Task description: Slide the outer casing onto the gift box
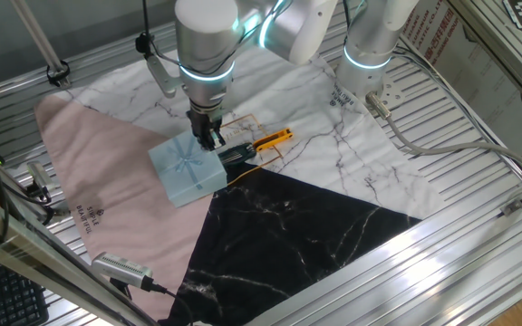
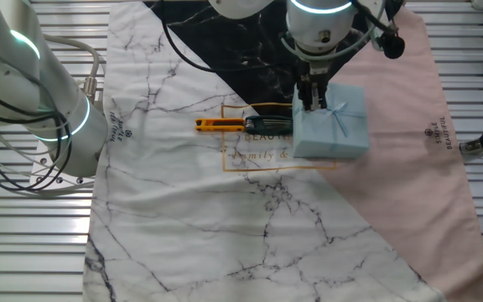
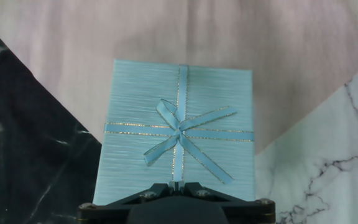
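The outer casing [image 1: 187, 168] is a pale blue square sleeve with a ribbon cross and bow on top. It lies flat on the cloth where the pink, black and white marble patches meet. It also shows in the other fixed view [image 2: 334, 124] and fills the middle of the hand view [image 3: 178, 134]. My gripper [image 1: 211, 140] stands upright at the casing's edge nearest the black tool, fingertips a little above that edge [image 2: 311, 105]. The jaws are together [image 3: 178, 183] with nothing between them. The gift box with dark teal sides is not visible in any view.
A black tool with a yellow-orange handle [image 1: 263, 143] lies just beside the casing, also seen in the other fixed view [image 2: 225, 126]. A second robot arm base [image 1: 370, 54] stands at the back. Metal rails [image 1: 478, 181] border the cloth.
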`<state>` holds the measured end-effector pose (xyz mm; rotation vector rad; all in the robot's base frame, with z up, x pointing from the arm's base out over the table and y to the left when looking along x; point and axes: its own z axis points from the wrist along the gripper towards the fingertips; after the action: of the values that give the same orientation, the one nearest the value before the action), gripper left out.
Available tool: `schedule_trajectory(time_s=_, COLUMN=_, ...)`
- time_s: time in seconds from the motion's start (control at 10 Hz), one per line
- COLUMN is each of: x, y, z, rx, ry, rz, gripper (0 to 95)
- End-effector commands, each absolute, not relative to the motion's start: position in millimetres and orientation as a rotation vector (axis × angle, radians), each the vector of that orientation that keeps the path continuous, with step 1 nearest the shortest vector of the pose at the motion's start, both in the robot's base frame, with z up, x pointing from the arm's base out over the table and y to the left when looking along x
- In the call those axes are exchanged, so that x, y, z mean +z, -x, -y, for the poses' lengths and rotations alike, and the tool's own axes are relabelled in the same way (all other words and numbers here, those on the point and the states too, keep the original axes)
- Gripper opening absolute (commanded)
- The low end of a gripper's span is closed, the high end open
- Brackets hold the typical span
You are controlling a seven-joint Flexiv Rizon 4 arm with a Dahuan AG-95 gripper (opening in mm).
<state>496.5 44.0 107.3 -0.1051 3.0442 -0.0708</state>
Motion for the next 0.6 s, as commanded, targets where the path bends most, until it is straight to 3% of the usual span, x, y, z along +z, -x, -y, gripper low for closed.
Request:
schedule_trajectory(time_s=0.1, x=99.2, y=-497.0, z=-43.7, rx=-0.061, ry=0.101, rz=-3.044, gripper=0.0)
schedule_trajectory(time_s=0.6, x=98.2, y=-493.8, z=-43.1, rx=-0.058, ry=0.1, rz=-3.037, gripper=0.0)
